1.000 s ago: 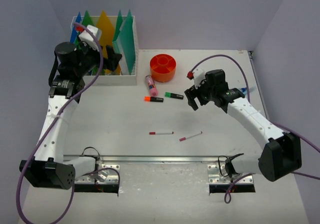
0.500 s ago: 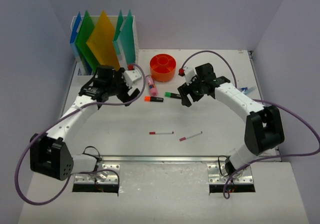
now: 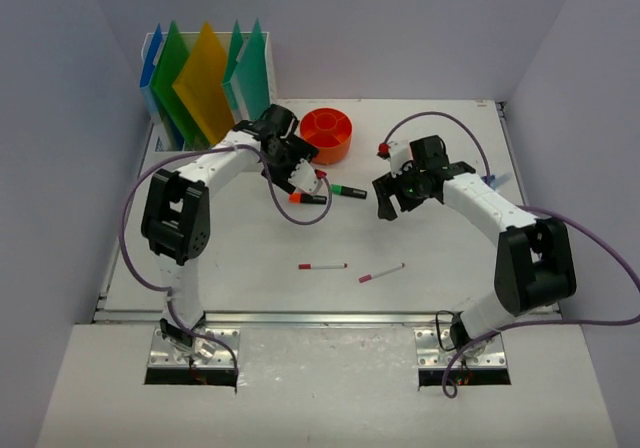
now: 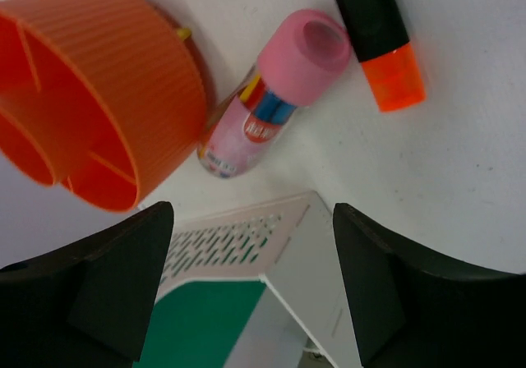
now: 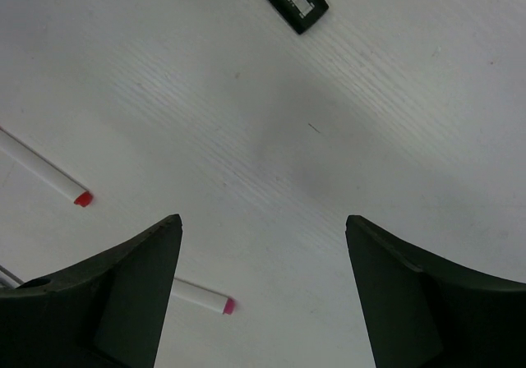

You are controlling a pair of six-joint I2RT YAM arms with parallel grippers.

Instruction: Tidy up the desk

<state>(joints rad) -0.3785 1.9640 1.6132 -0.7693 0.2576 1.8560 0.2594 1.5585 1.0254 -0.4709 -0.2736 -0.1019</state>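
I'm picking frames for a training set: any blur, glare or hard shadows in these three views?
Top view: evenly lit and sharp, only soft shadows on the desk. Left wrist: pink tube and orange tray slightly blurred, the left fingers dark and soft-edged. Right wrist: desk grain sharp, a faint grey shadow mid-frame, the right fingers dark and blurred. No harsh glare in any view.
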